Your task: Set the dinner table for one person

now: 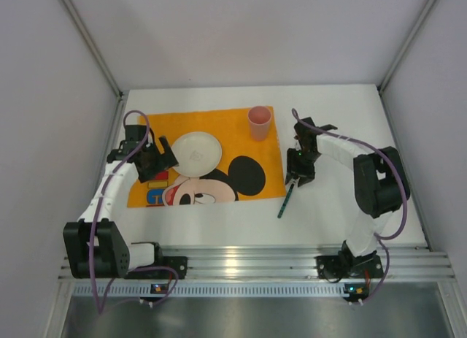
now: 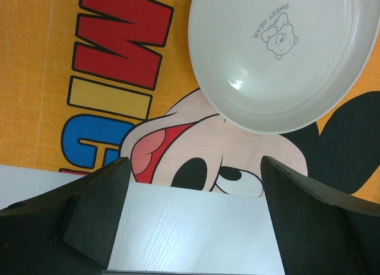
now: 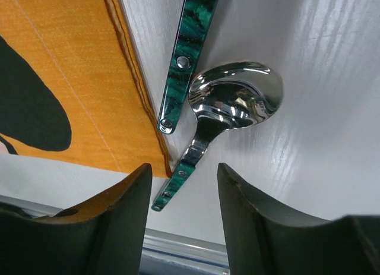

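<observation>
Right gripper (image 3: 184, 168) half open, holds nothing | spoon (image 3: 237, 100) handle sits between its fingers (image 3: 119, 221) on the dinner table (image 3: 320, 126) | left gripper (image 2: 193, 168) wide open, empty, plate (image 2: 279, 55) just ahead

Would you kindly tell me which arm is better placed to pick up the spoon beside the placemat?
Right. The right gripper hangs directly over the spoon, straddling its green handle; the left gripper is across the placemat, open by the plate.
</observation>
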